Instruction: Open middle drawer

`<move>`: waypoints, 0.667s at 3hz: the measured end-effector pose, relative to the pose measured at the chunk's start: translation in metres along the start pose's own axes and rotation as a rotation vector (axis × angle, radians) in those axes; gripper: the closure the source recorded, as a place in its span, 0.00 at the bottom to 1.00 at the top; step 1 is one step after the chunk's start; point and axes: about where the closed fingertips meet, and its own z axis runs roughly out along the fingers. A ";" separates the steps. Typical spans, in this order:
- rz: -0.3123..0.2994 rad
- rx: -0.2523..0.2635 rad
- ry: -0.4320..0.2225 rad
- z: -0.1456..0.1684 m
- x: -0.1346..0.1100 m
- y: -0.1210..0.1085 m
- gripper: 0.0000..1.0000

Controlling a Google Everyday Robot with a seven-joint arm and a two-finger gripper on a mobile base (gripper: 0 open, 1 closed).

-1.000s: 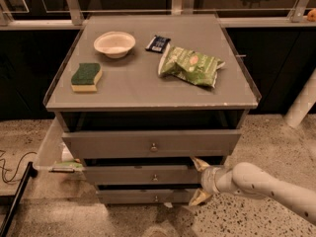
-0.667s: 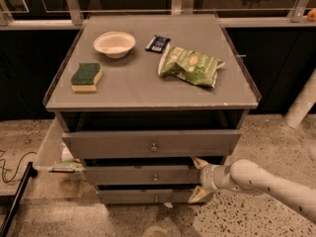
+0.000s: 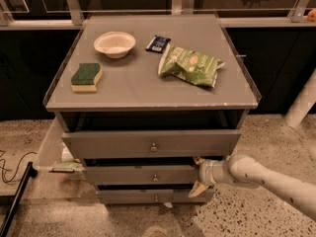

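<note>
The middle drawer (image 3: 133, 174) is a low grey front with a small round knob (image 3: 155, 177), set between the taller top drawer (image 3: 113, 143) and the narrow bottom drawer (image 3: 128, 197). My gripper (image 3: 197, 176) reaches in from the right on a white arm. It is open at the right end of the middle drawer front. One fingertip (image 3: 199, 160) sits just above that front and the other lies below it, well right of the knob.
On the cabinet top (image 3: 138, 90) lie a white bowl (image 3: 114, 43), a green-and-yellow sponge (image 3: 86, 77), a dark packet (image 3: 158, 43) and a green chip bag (image 3: 190, 65). A clear bin (image 3: 49, 149) hangs at the cabinet's left. A black cable (image 3: 12, 168) runs over the floor.
My gripper has edged slightly left, closer against the right end of the middle drawer. The drawers have not moved.
</note>
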 end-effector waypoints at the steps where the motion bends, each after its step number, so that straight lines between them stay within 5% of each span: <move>1: 0.013 -0.001 0.013 0.002 0.018 0.003 0.00; 2: 0.013 -0.001 0.013 0.002 0.018 0.003 0.19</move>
